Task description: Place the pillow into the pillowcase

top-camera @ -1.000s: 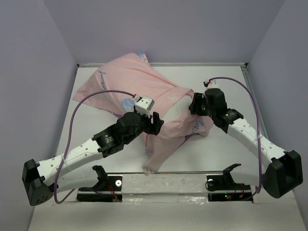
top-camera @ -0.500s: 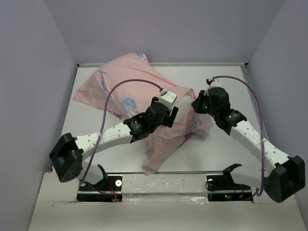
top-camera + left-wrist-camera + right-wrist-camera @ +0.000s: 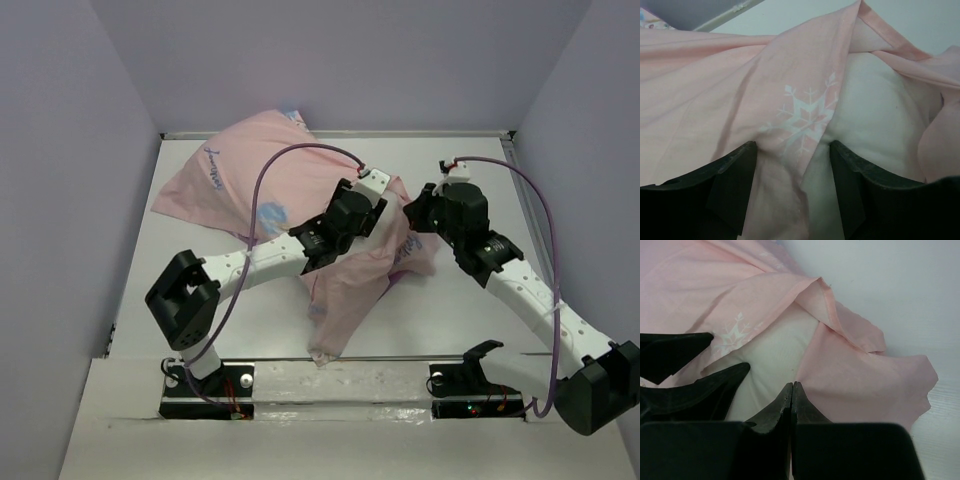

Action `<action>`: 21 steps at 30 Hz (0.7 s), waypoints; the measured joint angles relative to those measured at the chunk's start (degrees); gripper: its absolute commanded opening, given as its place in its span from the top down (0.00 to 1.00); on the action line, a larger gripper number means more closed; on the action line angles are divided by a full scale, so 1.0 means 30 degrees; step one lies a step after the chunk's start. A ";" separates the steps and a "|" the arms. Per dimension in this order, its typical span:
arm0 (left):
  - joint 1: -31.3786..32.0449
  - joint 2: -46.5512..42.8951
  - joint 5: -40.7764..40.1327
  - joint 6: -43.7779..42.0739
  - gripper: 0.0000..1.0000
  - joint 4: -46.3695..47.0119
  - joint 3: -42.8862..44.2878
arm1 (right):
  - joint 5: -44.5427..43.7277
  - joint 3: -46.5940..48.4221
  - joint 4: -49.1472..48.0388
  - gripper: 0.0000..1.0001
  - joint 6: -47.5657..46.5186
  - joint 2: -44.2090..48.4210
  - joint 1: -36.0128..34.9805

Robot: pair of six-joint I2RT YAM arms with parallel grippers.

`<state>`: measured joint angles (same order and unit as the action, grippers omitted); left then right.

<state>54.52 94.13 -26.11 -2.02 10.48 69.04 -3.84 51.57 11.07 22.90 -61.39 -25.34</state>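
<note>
The pale pink pillowcase (image 3: 260,180) lies bunched from the back left to the table's middle, a loose tail (image 3: 330,320) trailing toward the front. The white pillow (image 3: 875,110) shows at the case's mouth, partly covered. My left gripper (image 3: 383,213) is open there. In the left wrist view its jaws (image 3: 792,167) straddle the snowflake-printed hem (image 3: 805,112) and the pillow beside it. My right gripper (image 3: 412,212) faces it from the right, shut. Its tips (image 3: 791,386) meet on the edge of the pink flap (image 3: 860,380) lying over the pillow (image 3: 775,355). The left gripper's black fingers (image 3: 715,387) show beside them.
The white table (image 3: 470,170) is walled in by lavender panels, with a raised rim (image 3: 400,134) along the back. Purple cables (image 3: 300,152) arch over both arms. A rail with two mounts (image 3: 465,380) runs along the front edge.
My left arm has swung forward and to the right across the pillowcase to its mouth. My right gripper has shut at the flap's edge and risen slightly.
</note>
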 measured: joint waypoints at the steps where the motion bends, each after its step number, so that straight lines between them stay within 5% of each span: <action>1: 0.0007 0.0284 -0.0211 -0.0160 0.52 0.0044 0.0204 | 0.0051 0.0000 -0.0051 1.00 -0.0066 0.0036 0.0015; 5: 0.0044 0.1326 -0.1013 -0.0772 0.88 0.0408 0.0947 | 0.0328 -0.0007 -0.0393 1.00 -0.0080 0.0066 0.0051; 13: 0.0029 -0.0962 0.0102 0.0386 0.89 0.0255 0.0605 | 0.1719 -0.0095 -0.3220 1.00 0.0488 0.0073 0.0051; 21: -0.0124 -0.4422 0.3526 0.2732 0.91 -0.0102 0.0138 | 0.3009 -0.1581 -1.0907 1.00 0.3840 -0.1392 0.0051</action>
<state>54.15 80.86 -15.53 6.17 10.17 69.45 5.19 46.83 -21.65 34.41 -65.56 -25.19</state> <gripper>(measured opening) 0.108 0.010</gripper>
